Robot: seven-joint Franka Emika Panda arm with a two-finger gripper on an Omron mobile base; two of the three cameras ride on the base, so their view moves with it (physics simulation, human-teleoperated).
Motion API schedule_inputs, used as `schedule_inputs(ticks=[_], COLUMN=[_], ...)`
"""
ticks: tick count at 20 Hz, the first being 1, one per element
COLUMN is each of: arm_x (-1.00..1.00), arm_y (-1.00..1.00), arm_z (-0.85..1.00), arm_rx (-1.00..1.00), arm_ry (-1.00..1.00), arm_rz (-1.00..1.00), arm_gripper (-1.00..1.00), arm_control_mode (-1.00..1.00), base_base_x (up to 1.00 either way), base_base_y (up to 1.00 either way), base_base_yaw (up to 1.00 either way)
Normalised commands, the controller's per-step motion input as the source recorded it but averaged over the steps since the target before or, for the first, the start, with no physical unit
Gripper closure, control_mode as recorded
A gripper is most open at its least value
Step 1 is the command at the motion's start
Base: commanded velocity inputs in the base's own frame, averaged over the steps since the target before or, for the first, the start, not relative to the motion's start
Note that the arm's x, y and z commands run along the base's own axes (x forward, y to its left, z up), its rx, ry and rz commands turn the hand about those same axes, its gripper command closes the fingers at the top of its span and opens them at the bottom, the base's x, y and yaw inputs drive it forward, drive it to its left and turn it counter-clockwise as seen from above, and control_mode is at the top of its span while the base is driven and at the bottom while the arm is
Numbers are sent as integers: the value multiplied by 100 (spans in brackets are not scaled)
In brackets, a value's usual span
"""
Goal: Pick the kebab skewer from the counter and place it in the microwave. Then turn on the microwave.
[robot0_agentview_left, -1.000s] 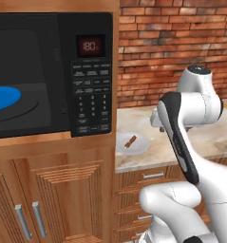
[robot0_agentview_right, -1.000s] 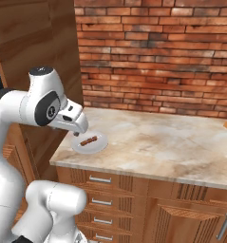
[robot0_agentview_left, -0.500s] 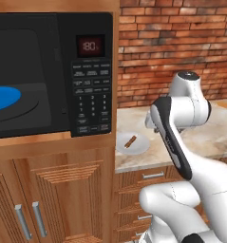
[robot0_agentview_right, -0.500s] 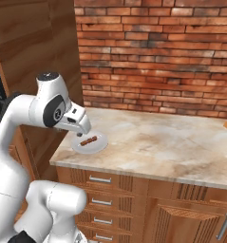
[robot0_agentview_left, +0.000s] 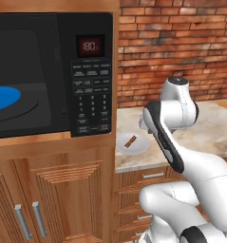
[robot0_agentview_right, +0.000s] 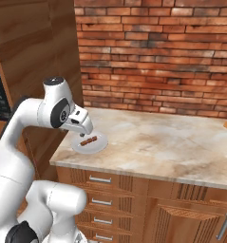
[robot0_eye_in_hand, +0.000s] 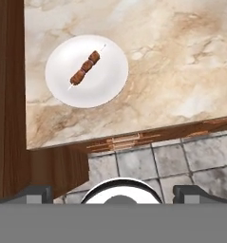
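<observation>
Nothing is done yet: the kebab skewer lies on a white plate below the spread, empty gripper; the microwave, seemingly open, awaits.

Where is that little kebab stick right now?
The kebab skewer lies on a white plate at the counter's left end, beside the wooden cabinet wall.

Simulated home kitchen, built-in microwave, marble counter over wooden drawers, red brick wall
</observation>
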Motion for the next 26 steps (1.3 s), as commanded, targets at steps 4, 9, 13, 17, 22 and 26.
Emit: schedule_inputs(ticks=[4,9,13,17,22,26], arm_x=[34,28,26,32,34,34], arm_y=[4,1,1,7,7,2], arm_z=[-19,-19,-21,-19,-17,-22], arm_rx=[0,0,0,0,0,0], arm_ry=[1,0,1,2,4,2], arm_rz=[-1,0,0,0,0,0], arm_gripper=[-100,-100,-100,-100,-100,-100], arm_control_mode=[-100,-100,-100,-100,-100,-100], base_base_x=[0,0,0,0,0,0], base_base_y=[0,0,0,0,0,0], base_base_yaw=[0,0,0,0,0,0])
